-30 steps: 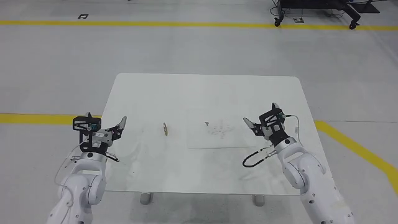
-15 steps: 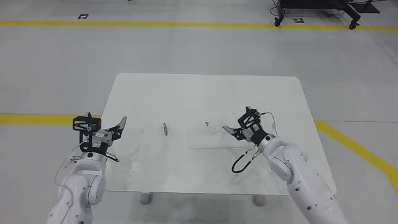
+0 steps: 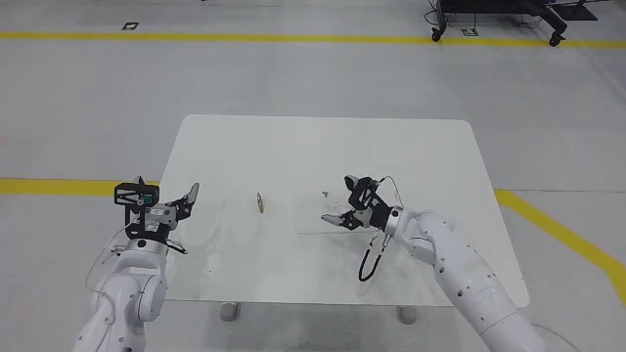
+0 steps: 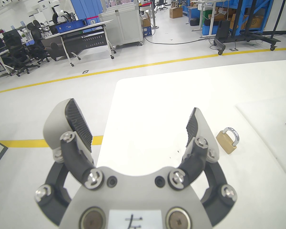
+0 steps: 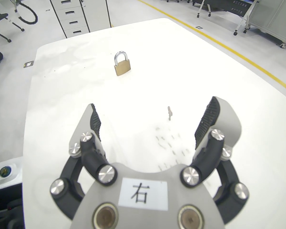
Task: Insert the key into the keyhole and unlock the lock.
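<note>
My right hand (image 5: 153, 103), wide, hangs over the counter (image 3: 411, 147) near the key (image 5: 169, 113). My left hand (image 4: 132, 107) (wide too) sits at its edge.

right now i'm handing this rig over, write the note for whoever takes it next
Left gripper: open, empty, at the left edge of the table, apart from the padlock.
Right gripper: open, empty, low over the table, just short of the key.
Things: the padlock sits left of the table's middle and its shackle looks shut. The key lies loose to its right, apart from it.
Done: nothing yet; the key is not picked up.
Left: grasp the key, steady the padlock, insert the key and turn it to unlock.
</note>
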Robot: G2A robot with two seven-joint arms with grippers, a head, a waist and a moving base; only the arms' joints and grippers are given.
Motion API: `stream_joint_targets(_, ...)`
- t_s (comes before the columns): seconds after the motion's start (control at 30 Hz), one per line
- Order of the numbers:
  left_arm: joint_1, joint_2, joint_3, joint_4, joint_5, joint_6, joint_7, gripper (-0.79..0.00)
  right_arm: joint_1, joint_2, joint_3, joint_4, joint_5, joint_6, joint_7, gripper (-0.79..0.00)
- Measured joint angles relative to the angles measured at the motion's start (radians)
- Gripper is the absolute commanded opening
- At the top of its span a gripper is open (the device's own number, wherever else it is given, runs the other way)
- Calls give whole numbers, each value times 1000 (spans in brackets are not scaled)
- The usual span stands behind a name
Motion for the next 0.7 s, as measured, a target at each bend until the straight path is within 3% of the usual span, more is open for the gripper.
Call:
stream_joint_targets(0.37,0,0,0,0,0,0,0,0,185,-30,-123,209,-166,-57,-69,-28)
stream_joint_targets(0.57,0,0,0,0,0,0,0,0,285,-56,-186,319,-178,-125,-42,-108)
stream_joint_targets(0.7,0,0,0,0,0,0,0,0,336,-79,-225,399,-165,-130,-36,-120)
